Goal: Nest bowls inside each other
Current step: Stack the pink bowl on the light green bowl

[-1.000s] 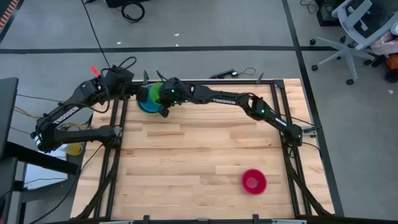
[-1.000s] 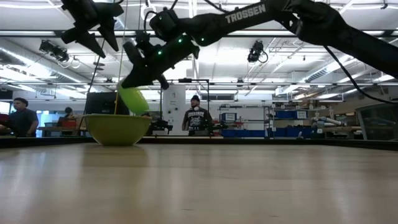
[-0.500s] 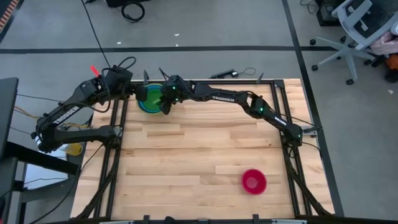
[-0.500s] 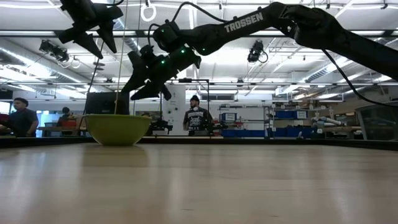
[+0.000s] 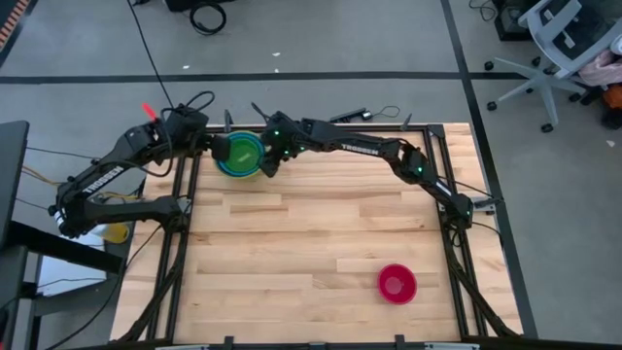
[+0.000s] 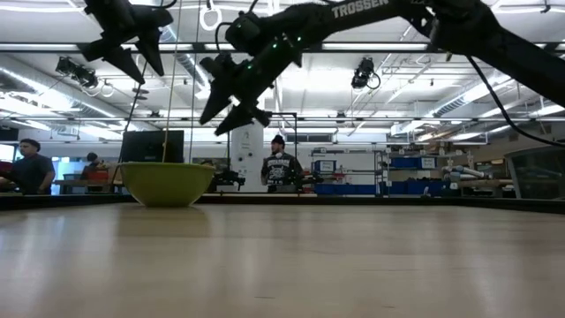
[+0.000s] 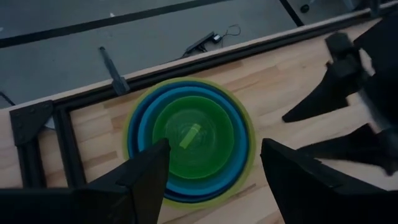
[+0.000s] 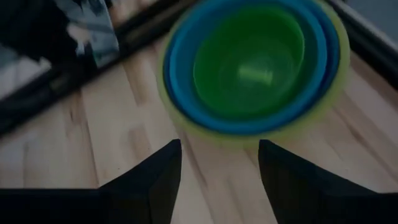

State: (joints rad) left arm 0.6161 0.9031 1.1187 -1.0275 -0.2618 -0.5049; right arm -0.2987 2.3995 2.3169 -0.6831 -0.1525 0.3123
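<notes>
A: Bowls — where are they?
B: Four sit nested at the table's [image 5: 292,243] far left: lime green bowl [image 7: 194,135] innermost, then two blue, in the yellow-green bowl [image 6: 166,183]. The red-pink bowl [image 5: 397,283] lies alone, near right.
A: Grippers?
B: Right gripper [image 6: 231,110] hangs spread and empty just right of the stack; left gripper [image 7: 211,171] hovers above it, fingers apart, empty.

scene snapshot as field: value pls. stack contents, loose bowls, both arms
stack: lime green bowl inside teal bowl, light blue bowl, yellow-green bowl, at table's far left corner
loose: red bowl, near right, alone
right gripper: jaws open, empty, above and beside the stack
left gripper: jaws open, empty, above stack
left to nest: red bowl
</notes>
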